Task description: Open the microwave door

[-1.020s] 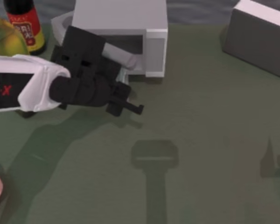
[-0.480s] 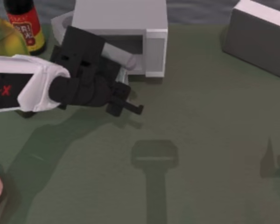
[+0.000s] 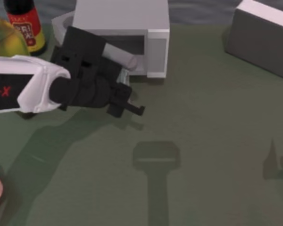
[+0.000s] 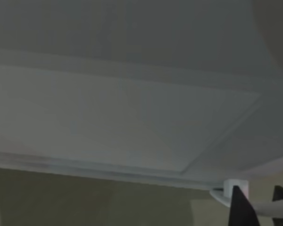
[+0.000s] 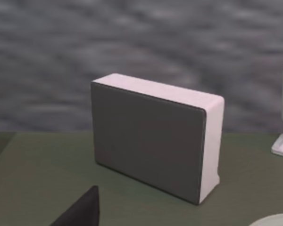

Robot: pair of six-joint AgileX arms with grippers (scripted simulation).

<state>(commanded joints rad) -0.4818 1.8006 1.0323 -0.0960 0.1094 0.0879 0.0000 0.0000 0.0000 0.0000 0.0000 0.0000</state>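
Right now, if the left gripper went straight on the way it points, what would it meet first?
Most likely the microwave door: its panel fills the left wrist view, its handle strip right at the left gripper. Depth is unclear.

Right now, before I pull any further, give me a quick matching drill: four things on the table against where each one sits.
Things:
1. microwave
2. sauce bottle
3. grey-and-white box
4. left hand

Places:
A. far right
B. far left corner
C. far edge, left of centre
D. just in front of the microwave door

Pairs: 1-C, 2-B, 3-A, 4-D
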